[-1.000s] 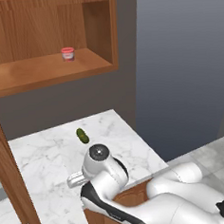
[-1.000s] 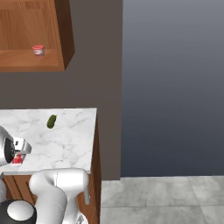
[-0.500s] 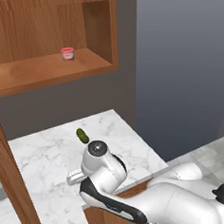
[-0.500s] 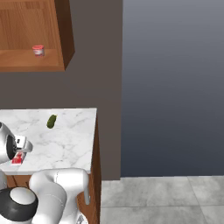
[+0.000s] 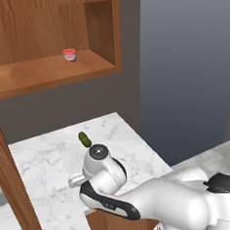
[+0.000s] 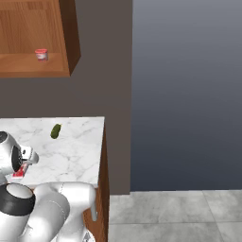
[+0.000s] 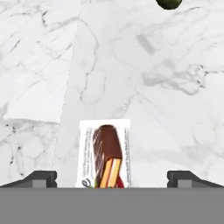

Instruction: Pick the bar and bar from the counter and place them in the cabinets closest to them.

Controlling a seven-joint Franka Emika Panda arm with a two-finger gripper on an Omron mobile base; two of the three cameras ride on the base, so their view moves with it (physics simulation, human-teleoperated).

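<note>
A white-wrapped bar [image 7: 105, 157] with a brown and orange picture lies flat on the marble counter [image 7: 144, 100]. My gripper [image 7: 113, 179] hangs right over it, open, one fingertip on each side and well clear of the wrapper. The bar's red patch [image 6: 19, 173] peeks out beside my hand at the left edge of the right base view. In the left base view my hand covers the bar on the counter [image 5: 42, 161]. Above it, the wooden wall cabinet [image 5: 45, 73] stands open with a plain shelf.
A small red jar [image 5: 70, 55] sits on the cabinet shelf [image 6: 28, 71]. A green pickle-like oval [image 5: 83, 138] lies on the counter beyond my hand [image 7: 169, 3]. The counter ends at its right edge [image 6: 103, 142], with grey floor below. A wooden post [image 5: 15, 193] stands at the left.
The arm's elbow has risen higher and nearer the cameras. The hand has stayed over the bar, with the jaws still wide.
</note>
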